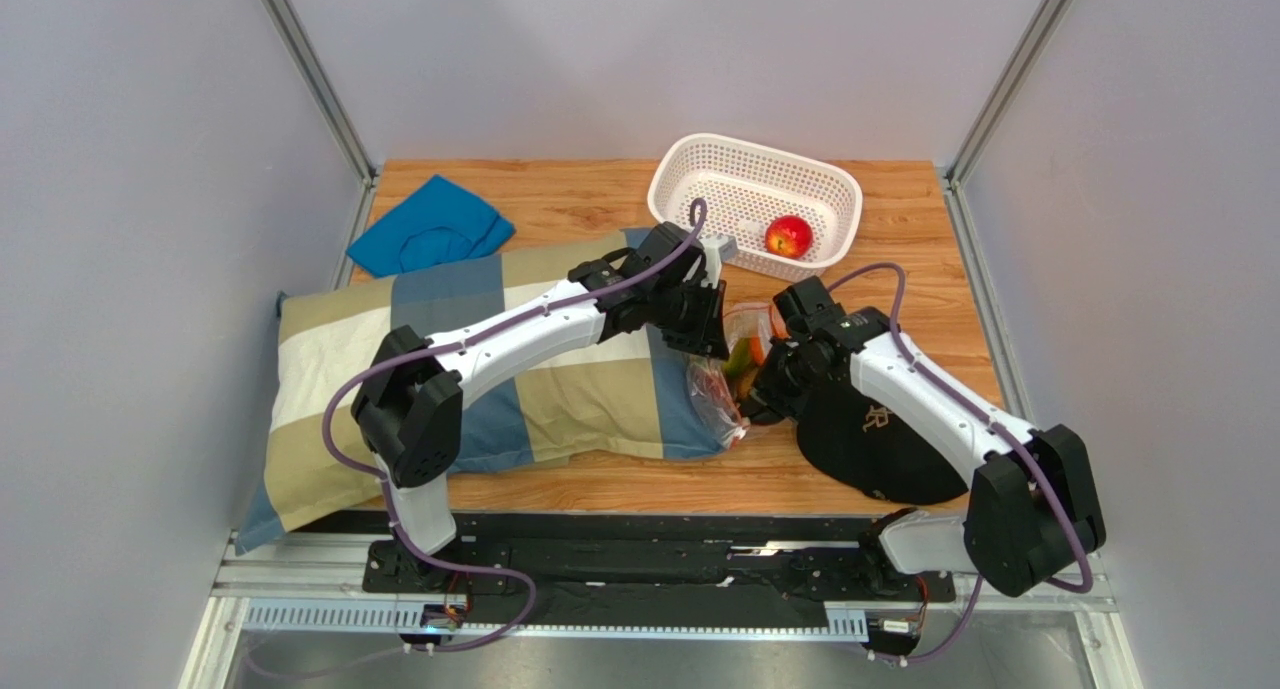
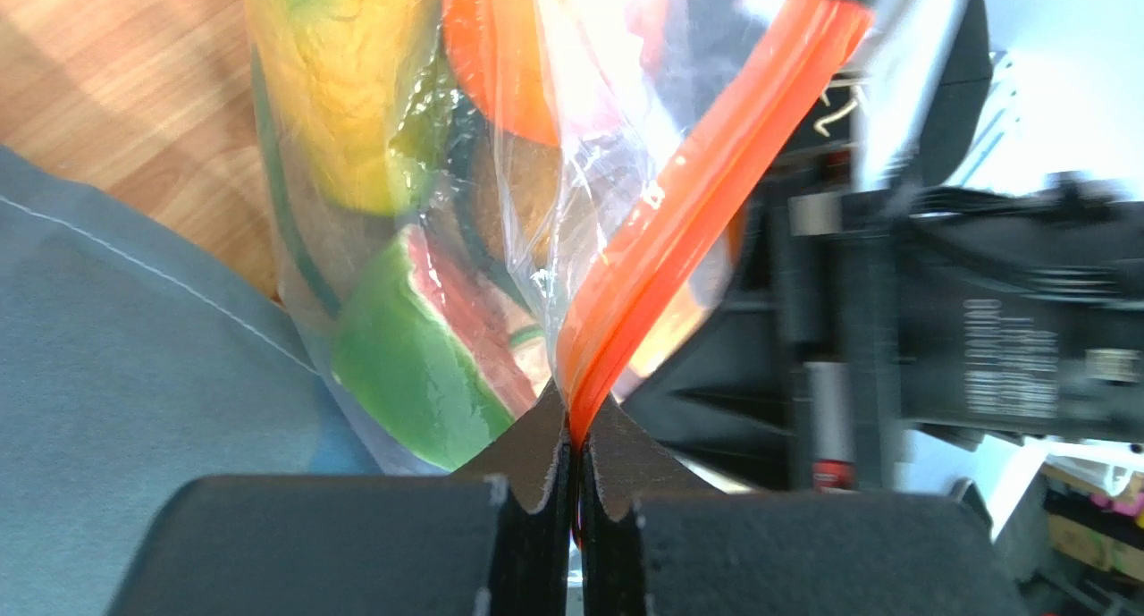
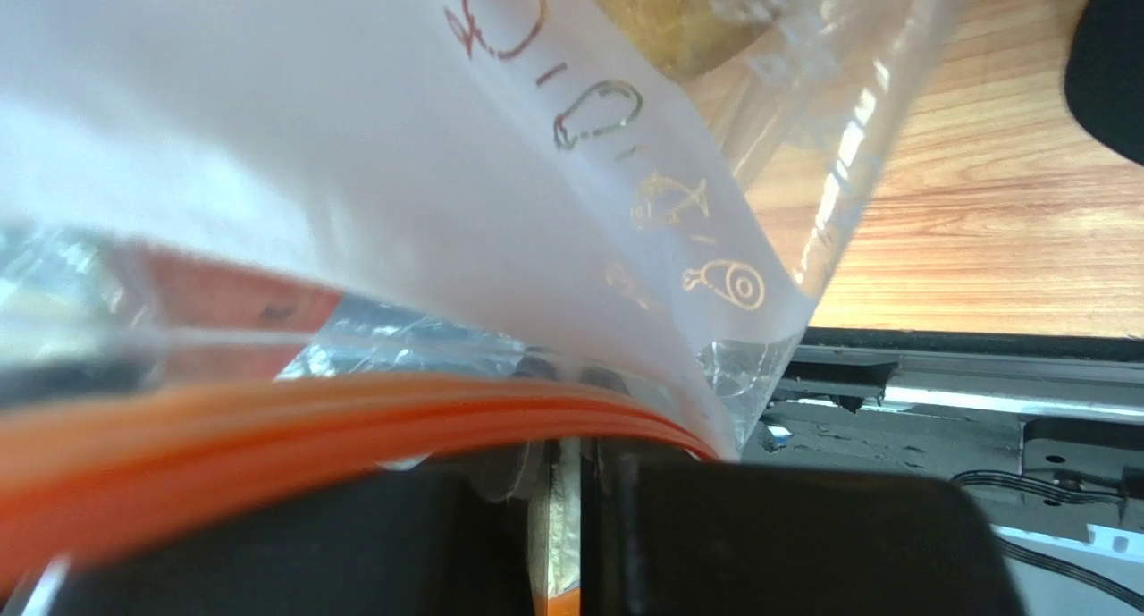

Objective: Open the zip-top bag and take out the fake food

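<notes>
Hanging between the two arms, the zip-top bag is right of the tabletop's middle, between a pillow's right end and a black cap. Whether its lower end touches the wood cannot be told. Through the clear, crinkled plastic in the left wrist view, the fake food shows packed together: a yellow piece at the top, an orange one beside it, and a green-skinned wedge with red flesh lower down. The orange-red zip strip runs as a slanted band from the upper right down into the left jaws, which are pressed together on its end. In the right wrist view the same strip crosses low and blurred. The right jaws stand nearly closed with the strip and a fold of plastic pinched between them. A white panel on the bag carries small outline drawings of a fish and a drumstick.

Behind the bag, near the far edge, a white perforated basket holds one red apple. The pillow, checked in blue, tan and cream, covers much of the left half under the left arm. A blue cloth lies crumpled at the far left corner. The black cap rests by the near edge under the right arm.
</notes>
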### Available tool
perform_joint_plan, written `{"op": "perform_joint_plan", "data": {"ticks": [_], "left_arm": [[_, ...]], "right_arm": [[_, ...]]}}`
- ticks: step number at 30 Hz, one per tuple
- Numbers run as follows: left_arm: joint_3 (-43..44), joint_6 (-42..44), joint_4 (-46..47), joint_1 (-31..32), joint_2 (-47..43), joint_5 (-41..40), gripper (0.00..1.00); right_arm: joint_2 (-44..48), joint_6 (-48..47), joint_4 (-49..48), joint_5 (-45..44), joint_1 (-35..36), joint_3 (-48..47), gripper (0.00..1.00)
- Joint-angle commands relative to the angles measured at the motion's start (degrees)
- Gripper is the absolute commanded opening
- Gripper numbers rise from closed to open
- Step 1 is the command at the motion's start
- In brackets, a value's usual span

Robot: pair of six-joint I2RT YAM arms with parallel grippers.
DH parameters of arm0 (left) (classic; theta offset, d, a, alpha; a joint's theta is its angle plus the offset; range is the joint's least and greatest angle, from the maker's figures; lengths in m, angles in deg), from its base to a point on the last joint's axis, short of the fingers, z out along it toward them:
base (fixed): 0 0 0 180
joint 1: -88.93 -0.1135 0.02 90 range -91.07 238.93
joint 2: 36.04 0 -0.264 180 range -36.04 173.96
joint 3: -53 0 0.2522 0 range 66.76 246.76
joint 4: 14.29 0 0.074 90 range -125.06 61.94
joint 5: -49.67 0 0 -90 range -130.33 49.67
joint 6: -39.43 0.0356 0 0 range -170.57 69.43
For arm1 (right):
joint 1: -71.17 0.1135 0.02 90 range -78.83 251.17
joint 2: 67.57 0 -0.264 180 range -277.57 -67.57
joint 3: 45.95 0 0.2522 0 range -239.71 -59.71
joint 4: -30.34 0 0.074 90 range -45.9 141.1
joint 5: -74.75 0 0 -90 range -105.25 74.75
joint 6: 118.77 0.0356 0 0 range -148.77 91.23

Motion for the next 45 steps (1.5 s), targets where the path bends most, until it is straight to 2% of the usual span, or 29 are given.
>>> {"op": "perform_joint_plan", "data": {"ticks": [1, 4, 7, 12, 14, 17, 18, 21, 24, 25, 27, 34, 41, 45], "left_arm": [[-0.4, 3.8, 2.5, -0.2, -4.0, -0.6, 0.00], [-3.0, 6.3, 5.5, 0.2, -6.1, 1.7, 0.00], [-4.6, 6.5, 7.7, 0.5, -7.1, 4.9, 0.00], [-5.3, 5.4, 10.2, 3.5, -6.4, 8.5, 0.00], [-4.7, 5.0, 9.8, 4.0, -5.9, 8.2, 0.00], [-4.0, 3.4, 6.6, 3.7, -5.1, 3.2, 0.00], [-2.8, 3.8, 4.5, 3.3, -4.2, 2.3, 0.00], [-1.1, 3.7, 2.4, 1.2, -2.5, 1.8, 0.00], [-0.6, 2.6, 2.1, 0.3, -2.5, 0.8, 0.00], [-0.2, 2.6, 1.7, 0.2, -2.3, -0.1, 0.00], [2.3, 2.6, -0.6, 0.2, -1.3, -0.5, 0.00], [3.0, 2.4, -0.9, 0.2, -0.8, -1.6, 0.00], [2.7, 2.8, -1.7, -0.4, -0.6, -0.9, 0.00], [2.6, 3.2, -2.2, -0.4, -0.2, -0.2, 0.00]], "right_arm": [[4.9, -0.9, 1.7, -4.3, -2.7, -4.3, 0.00], [5.4, 0.7, -3.8, -0.2, -7.6, -1.6, 0.00], [2.9, 2.9, -7.3, 3.0, -9.9, -3.0, 0.00], [-4.0, 4.4, -7.8, 1.4, -9.7, -8.7, 0.00], [-4.8, 6.5, -8.9, 4.2, -9.6, -10.1, 0.00], [-1.7, 6.7, -6.3, 6.0, -9.4, -14.6, 0.00], [2.1, 6.1, -2.9, 5.2, -9.5, -15.8, 0.00], [6.9, 0.1, 2.8, 3.4, -9.5, -17.4, 0.00], [9.4, -3.8, 3.6, 10.6, -9.4, -14.1, 0.00], [9.5, -4.3, 3.8, 15.4, -9.3, -13.8, 0.00], [9.8, -6.4, 4.9, 17.9, -7.3, -14.3, 0.00], [11.7, -12.0, 13.2, 17.1, -5.8, -29.1, 0.00], [7.9, -7.4, 11.2, 14.6, -6.4, -51.7, 0.00], [3.9, -7.0, 8.4, 11.2, -8.3, -57.2, 0.00]]}}
